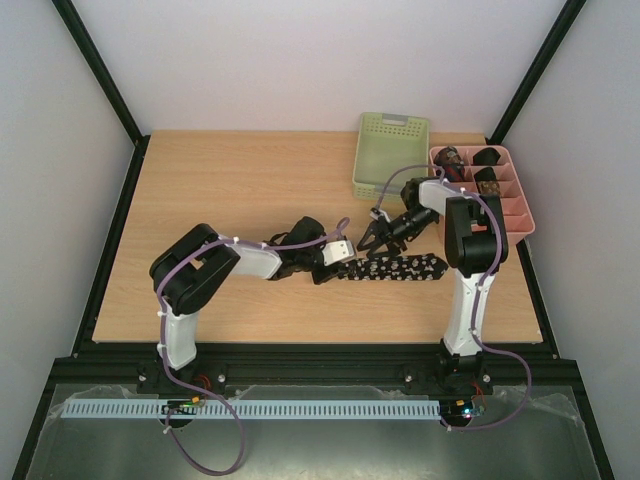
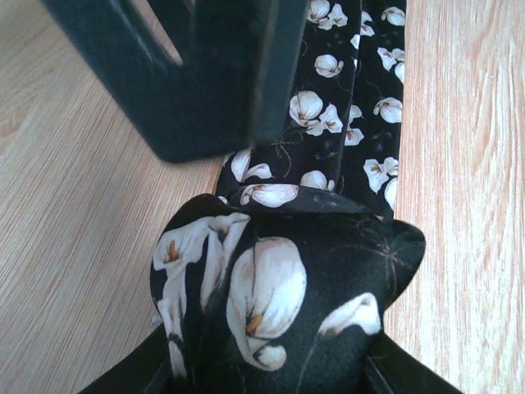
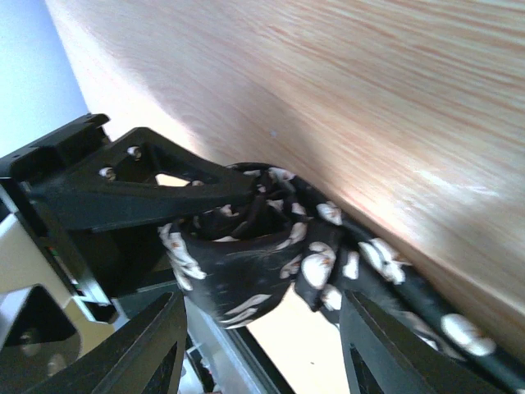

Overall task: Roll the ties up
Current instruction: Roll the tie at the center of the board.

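Observation:
A long black tie (image 1: 400, 268) with pale flowers lies flat on the table, running right from a rolled end. My left gripper (image 1: 338, 258) is shut on that roll (image 2: 279, 304), which fills the space between its fingers (image 2: 123, 377); the flat part (image 2: 344, 107) runs away beyond it. My right gripper (image 1: 372, 235) is open just above and right of the roll, touching nothing. In the right wrist view the roll (image 3: 238, 279) sits ahead of my open right gripper (image 3: 262, 345), held by the left gripper (image 3: 123, 189). Small rolled ties in dark red (image 1: 447, 160), black (image 1: 488, 157) and brown (image 1: 487, 180) lie in the pink tray.
A pink compartment tray (image 1: 515, 215) stands at the right edge of the table. A green basket (image 1: 392, 155) stands at the back, left of the tray. One right finger (image 2: 205, 82) looms dark close over the tie in the left wrist view.

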Tool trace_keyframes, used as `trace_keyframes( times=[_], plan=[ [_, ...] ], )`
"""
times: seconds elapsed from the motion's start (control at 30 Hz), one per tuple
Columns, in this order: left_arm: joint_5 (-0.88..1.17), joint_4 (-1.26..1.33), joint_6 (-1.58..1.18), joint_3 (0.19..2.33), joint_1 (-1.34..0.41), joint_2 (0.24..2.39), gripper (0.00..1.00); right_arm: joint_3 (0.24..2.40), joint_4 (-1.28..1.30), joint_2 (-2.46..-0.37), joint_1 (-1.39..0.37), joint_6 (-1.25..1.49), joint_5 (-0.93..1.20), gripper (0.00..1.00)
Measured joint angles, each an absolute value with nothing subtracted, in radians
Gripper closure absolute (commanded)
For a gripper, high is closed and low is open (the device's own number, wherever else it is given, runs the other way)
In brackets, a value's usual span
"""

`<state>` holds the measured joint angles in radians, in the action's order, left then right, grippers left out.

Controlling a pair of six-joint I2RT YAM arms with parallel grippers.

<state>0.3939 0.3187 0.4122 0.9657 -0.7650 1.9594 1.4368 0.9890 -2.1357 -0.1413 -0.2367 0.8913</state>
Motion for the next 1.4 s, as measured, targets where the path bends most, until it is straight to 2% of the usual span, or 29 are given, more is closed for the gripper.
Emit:
trace_keyframes(
  times=[0.1,0.17,0.23,0.27,0.33,0.4,0.47,0.6,0.93,1.07,1.2,1.27,1.4],
  plan=[
    [0.383,0.29,0.421,0.981,-0.77,1.959,0.7,1.435,0.999,-2.136,-0.177,-0.24,0.891,0.53],
    [0.38,0.276,0.424,0.987,-0.771,1.959,0.7,1.429,0.996,-2.136,-0.195,-0.237,0.886,0.6],
    [0.377,0.268,0.425,0.992,-0.772,1.959,0.69,1.421,0.988,-2.136,-0.212,-0.231,0.875,0.71],
    [0.375,0.262,0.426,0.995,-0.773,1.959,0.69,1.419,0.985,-2.136,-0.215,-0.228,0.868,0.84],
    [0.371,0.249,0.428,1.002,-0.774,1.96,0.65,1.418,0.979,-2.14,-0.214,-0.231,0.86,0.98],
    [0.367,0.233,0.428,1.012,-0.776,1.963,0.55,1.417,0.978,-2.142,-0.214,-0.232,0.863,0.99],
    [0.366,0.221,0.43,1.019,-0.776,1.964,0.41,1.416,0.973,-2.142,-0.212,-0.239,0.854,0.98],
    [0.398,0.202,0.409,1.021,-0.757,1.966,0.25,1.396,0.956,-2.142,-0.195,-0.249,0.81,0.99],
    [0.548,0.328,0.341,0.939,-0.719,1.939,0.13,1.336,0.902,-2.139,-0.157,-0.254,0.746,0.99],
    [0.576,0.419,0.303,0.952,-0.733,1.971,0.14,1.332,0.892,-2.136,-0.157,-0.249,0.746,0.99],
    [0.595,0.47,0.296,0.979,-0.75,2.025,0.23,1.331,0.891,-2.137,-0.157,-0.239,0.748,0.99],
    [0.6,0.481,0.303,1.003,-0.761,2.055,0.32,1.331,0.89,-2.139,-0.158,-0.235,0.751,0.99],
    [0.59,0.478,0.339,1.027,-0.773,2.078,0.59,1.332,0.889,-2.144,-0.17,-0.227,0.759,0.97]
  ],
)
